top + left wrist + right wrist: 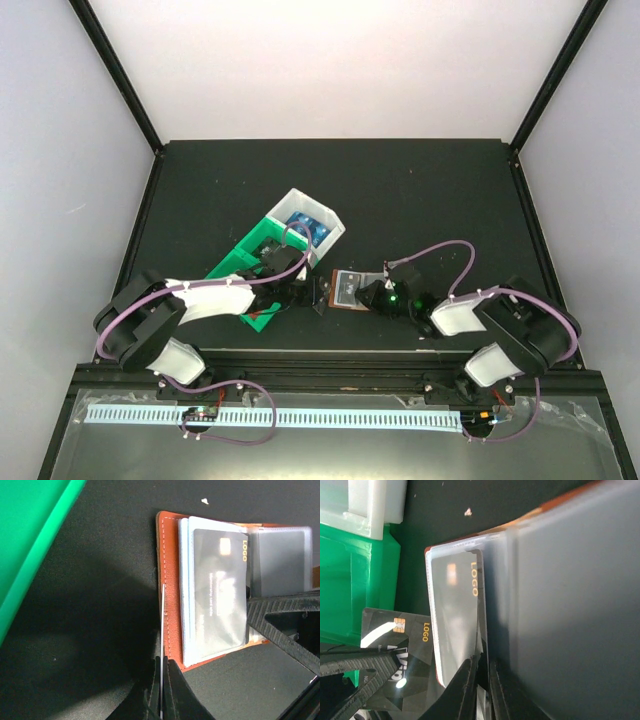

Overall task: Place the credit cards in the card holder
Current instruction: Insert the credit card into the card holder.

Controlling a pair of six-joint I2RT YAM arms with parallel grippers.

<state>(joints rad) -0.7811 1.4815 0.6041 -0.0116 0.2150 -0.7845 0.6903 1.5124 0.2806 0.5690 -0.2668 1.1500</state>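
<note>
While the open holder (170, 605) lies flat on the table (420, 190), the right gripper (481, 667), nearly shut, pinches a clear sleeve's (455, 645) edge, seemingly to steady it, and the left gripper (162, 667), clamped on a black card (417, 640), holds it edge-on at the holder's rim, likely lining it up for a pocket.

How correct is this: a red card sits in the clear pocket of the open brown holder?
One detail is wrong. The card in the clear pocket of the open brown holder is black, not red; the left wrist view shows it.
</note>
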